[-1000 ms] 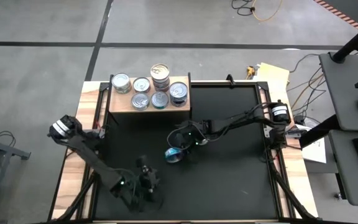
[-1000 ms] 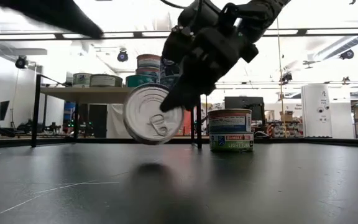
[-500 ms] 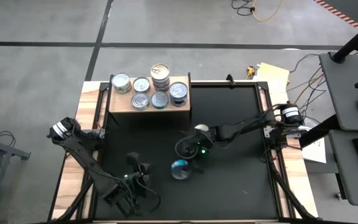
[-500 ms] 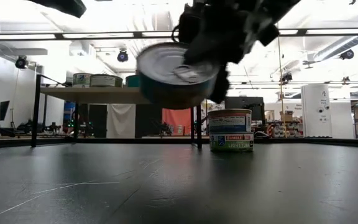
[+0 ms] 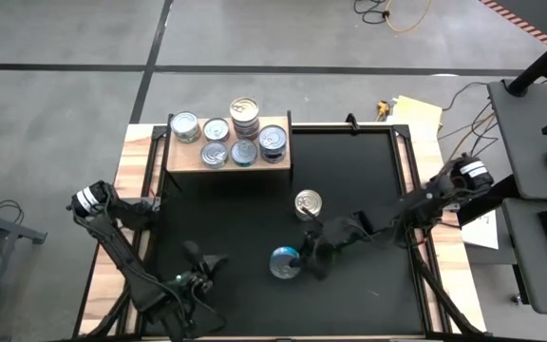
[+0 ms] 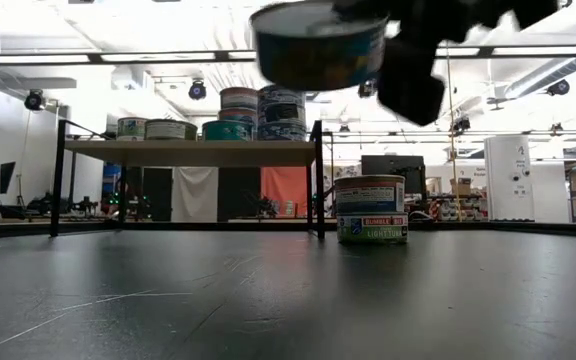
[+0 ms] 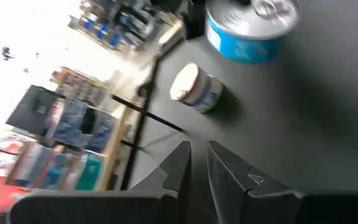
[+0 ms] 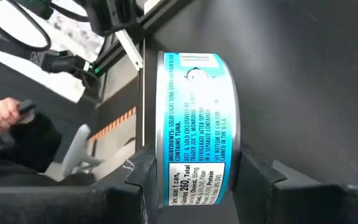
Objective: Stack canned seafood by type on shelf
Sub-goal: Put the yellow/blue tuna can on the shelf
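The wooden shelf [image 5: 183, 160] stands at the table's far left and bears several tins of canned seafood [image 5: 228, 141], one pile [image 5: 244, 113] standing taller. A gold-topped tin [image 5: 309, 203] rests on another tin on the black table, near the middle. My right gripper [image 5: 299, 262] is shut on a silver-topped tin with a blue label [image 5: 281, 263], held high above the table's near middle. My left gripper [image 7: 199, 163] hangs near the table's near left, shut, with nothing between its fingers, pointing toward the loose tins. My right gripper pinches the blue-labelled tin between its two fingers, one on each flat end [image 8: 164, 186], so the label wall [image 8: 194, 124] shows between them. The fingers come almost level from the table's right. The tin is lifted clear, its silver top [image 6: 313, 12] facing up and slightly tilted.
The shelf's top [image 6: 193, 150] stands on dark legs at the table's far edge. Wooden strips [image 5: 129, 180] and a black frame edge the table. Beyond the near left edge a person's hand [image 8: 2, 115] shows. Bare black table [image 5: 368, 171] lies at the right.
My right gripper has carried the blue tin toward the table's near edge and upward, rolling its wrist: the tin's lid, which faced the near side, now faces up. My left gripper has drifted toward the table's left and rolled.
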Motion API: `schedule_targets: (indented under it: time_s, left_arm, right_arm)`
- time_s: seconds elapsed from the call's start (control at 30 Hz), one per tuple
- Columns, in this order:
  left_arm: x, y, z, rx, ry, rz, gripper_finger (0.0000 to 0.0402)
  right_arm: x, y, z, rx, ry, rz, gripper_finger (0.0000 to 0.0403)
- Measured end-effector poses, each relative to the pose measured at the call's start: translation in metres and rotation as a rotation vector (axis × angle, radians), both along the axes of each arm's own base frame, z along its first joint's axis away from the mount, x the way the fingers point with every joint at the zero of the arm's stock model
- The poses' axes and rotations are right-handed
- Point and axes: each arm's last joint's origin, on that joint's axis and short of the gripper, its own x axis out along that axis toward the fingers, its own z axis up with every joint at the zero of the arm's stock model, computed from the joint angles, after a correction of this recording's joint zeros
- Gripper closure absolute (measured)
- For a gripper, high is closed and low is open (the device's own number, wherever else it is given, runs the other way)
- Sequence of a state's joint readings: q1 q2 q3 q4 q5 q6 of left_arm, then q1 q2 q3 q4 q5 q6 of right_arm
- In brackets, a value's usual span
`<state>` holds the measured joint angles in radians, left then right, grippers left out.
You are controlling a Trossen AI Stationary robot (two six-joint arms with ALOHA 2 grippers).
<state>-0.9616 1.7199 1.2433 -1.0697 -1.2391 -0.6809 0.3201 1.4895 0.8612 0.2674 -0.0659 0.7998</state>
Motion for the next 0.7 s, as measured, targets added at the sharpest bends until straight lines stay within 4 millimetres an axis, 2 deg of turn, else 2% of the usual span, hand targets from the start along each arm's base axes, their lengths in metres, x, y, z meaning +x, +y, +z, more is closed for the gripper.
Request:
schedule_targets:
  time_s: [0.1,0.2,0.3,0.43,0.53,0.7]
  left_arm:
    - [0.01,-0.003,0.0,-0.062,0.083,-0.029,0.0366]
    - [0.025,-0.01,-0.001,-0.135,0.255,-0.163,0.0366]
    - [0.046,-0.018,0.003,-0.196,0.335,-0.395,0.0366]
    - [0.073,-0.02,0.007,-0.217,0.322,-0.799,0.0366]
    - [0.088,-0.007,0.004,-0.19,0.306,-0.895,0.0366]
    - [0.095,0.033,0.01,-0.195,0.291,-0.829,0.0366]
  right_arm:
    - [-0.009,0.01,0.009,-0.07,-0.056,-0.03,0.0265]
    - [-0.013,0.016,0.019,-0.185,-0.136,-0.052,0.0265]
    - [-0.015,0.018,0.021,-0.245,-0.155,-0.119,0.0265]
    - [-0.014,0.018,0.023,-0.326,-0.2,-0.151,0.0265]
    - [-0.013,0.02,0.024,-0.339,-0.225,-0.156,0.0265]
    - [-0.018,0.031,0.029,-0.279,-0.263,-0.217,0.0265]
